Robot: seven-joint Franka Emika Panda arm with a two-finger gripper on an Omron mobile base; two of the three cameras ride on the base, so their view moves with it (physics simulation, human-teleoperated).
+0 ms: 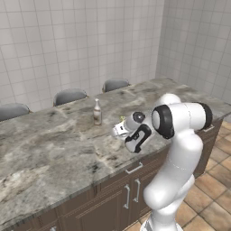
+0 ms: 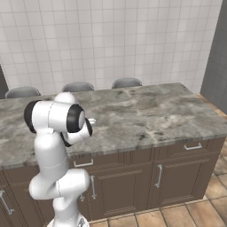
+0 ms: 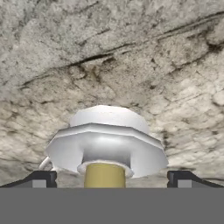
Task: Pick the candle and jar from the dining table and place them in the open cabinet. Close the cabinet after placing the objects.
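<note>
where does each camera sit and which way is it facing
Left base view: behind the arm's left, facing the dining table, bottle and end effector.
Right base view: behind its right; arm lower left, same table.
Hand view: on the hand, looking down at the candle between open fingertips.

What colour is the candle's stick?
Yellow, on a silvery holder; the candle shows best in the hand view.

Tiled kitchen corner, stools behind a counter.
White square-tiled walls (image 1: 67,40) are seen meeting at a corner; a darker grey wall (image 2: 219,57) is at right. Terracotta floor tiles (image 1: 212,189) are laid below. Three grey rounded stool backs (image 2: 77,86) are lined along the far side.
</note>
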